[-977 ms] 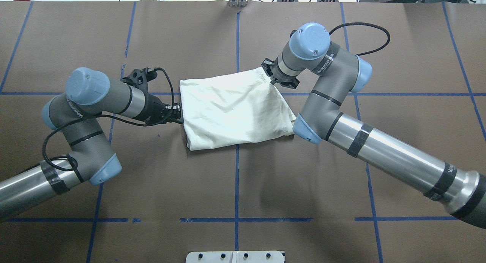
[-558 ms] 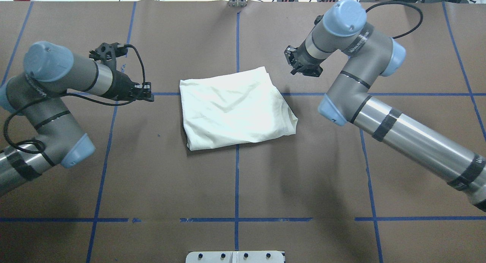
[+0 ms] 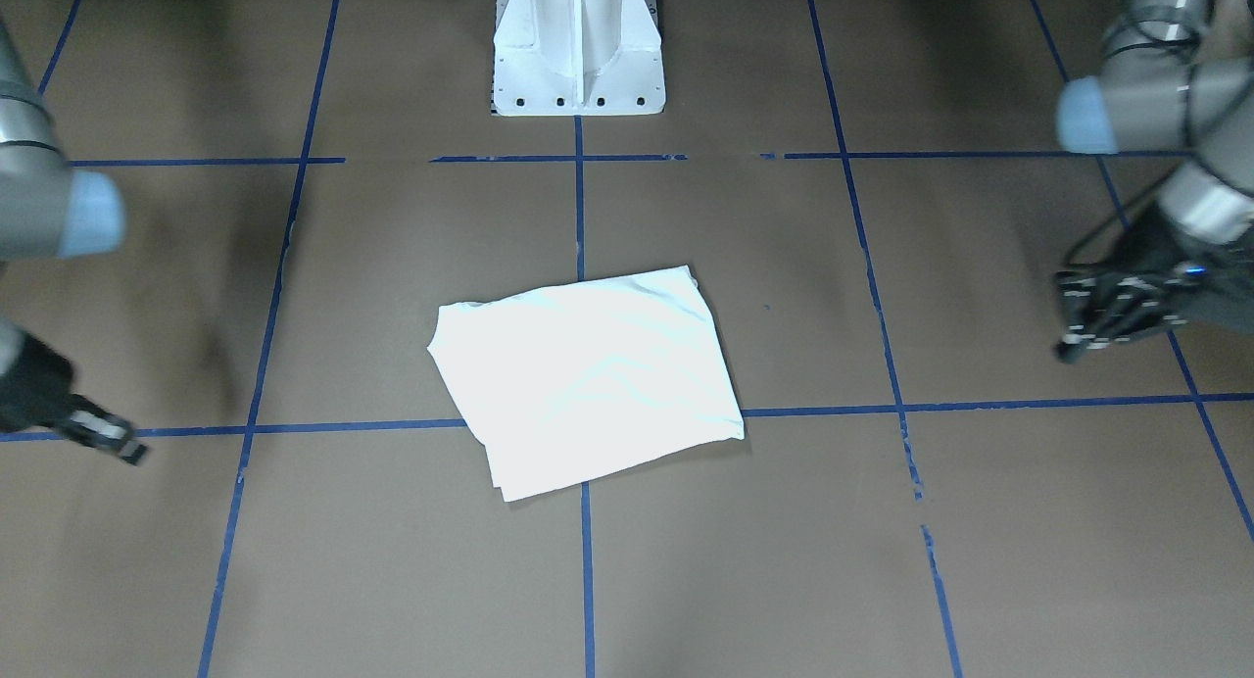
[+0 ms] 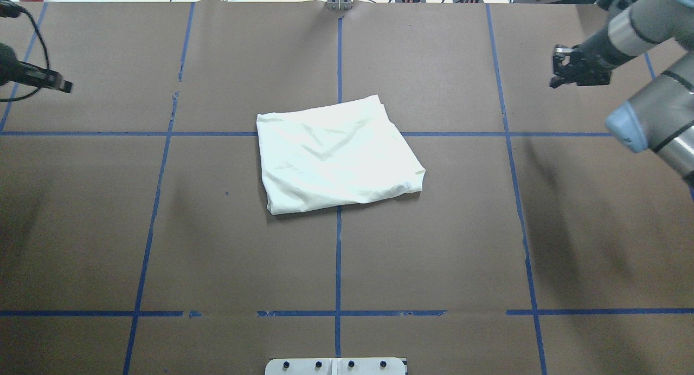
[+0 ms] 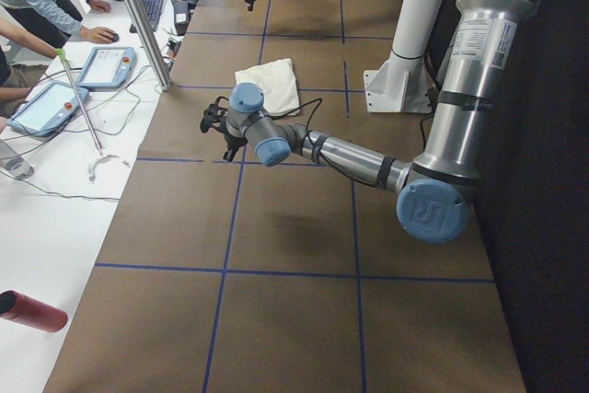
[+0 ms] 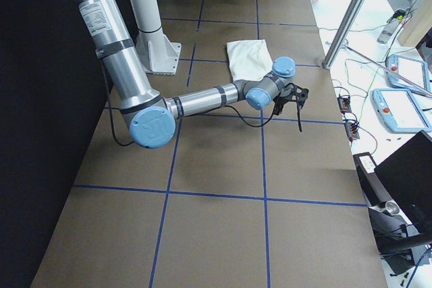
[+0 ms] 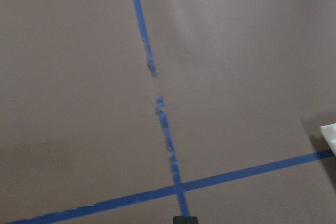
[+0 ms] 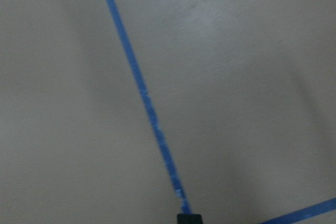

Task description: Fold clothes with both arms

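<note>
The cream shirt (image 4: 336, 153) lies folded into a rough rectangle at the table's middle, plain pale side up; the print is hidden. It also shows in the front view (image 3: 588, 379), and one corner shows in the left wrist view (image 7: 331, 135). My left gripper (image 4: 62, 86) hangs far to the shirt's left, at the view's edge, and shows in the front view (image 3: 1068, 340). My right gripper (image 4: 556, 74) hangs far to the shirt's right and shows in the front view (image 3: 127, 451). Both look shut and empty; each wrist view shows one dark tip over bare table.
Brown table cover with a grid of blue tape lines (image 4: 338, 256). The white pedestal base (image 3: 578, 46) stands at the robot's side of the table. Operators, tablets and cables (image 5: 55, 89) lie beyond the far edge. A red cylinder (image 5: 32, 310) lies off the table.
One second ago both grippers were at the shirt, the right one at its far right corner. Both have left the shirt and swung outward to the table's sides. The shirt has settled flat.
</note>
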You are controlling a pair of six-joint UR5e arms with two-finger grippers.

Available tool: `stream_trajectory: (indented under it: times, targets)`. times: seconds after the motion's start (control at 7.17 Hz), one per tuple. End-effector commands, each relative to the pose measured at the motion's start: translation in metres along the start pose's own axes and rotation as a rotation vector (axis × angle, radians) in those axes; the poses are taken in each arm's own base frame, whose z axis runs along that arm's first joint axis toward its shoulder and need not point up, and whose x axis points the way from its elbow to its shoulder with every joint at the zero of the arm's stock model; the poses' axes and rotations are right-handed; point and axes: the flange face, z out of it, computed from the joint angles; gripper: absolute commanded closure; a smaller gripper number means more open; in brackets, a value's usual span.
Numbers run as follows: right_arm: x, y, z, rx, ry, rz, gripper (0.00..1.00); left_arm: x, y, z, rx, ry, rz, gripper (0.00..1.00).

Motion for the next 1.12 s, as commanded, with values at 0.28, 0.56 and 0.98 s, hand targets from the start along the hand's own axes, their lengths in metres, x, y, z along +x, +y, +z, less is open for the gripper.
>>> stream_trajectory:
  times: [0.28, 0.56, 0.98]
  targets:
    - [0.249, -0.008, -0.098, -0.019, 0.142, -0.334, 1.0, -0.192, 0.025, -0.107, -0.081, -0.184, 0.117, 0.93]
    - [0.261, 0.031, -0.139, -0.182, 0.208, -0.409, 0.86, -0.199, 0.048, -0.093, -0.132, -0.103, 0.012, 0.35]
    - [0.255, 0.042, -0.143, -0.202, 0.217, -0.419, 0.0, -0.203, 0.103, -0.093, -0.125, -0.109, -0.073, 0.0]
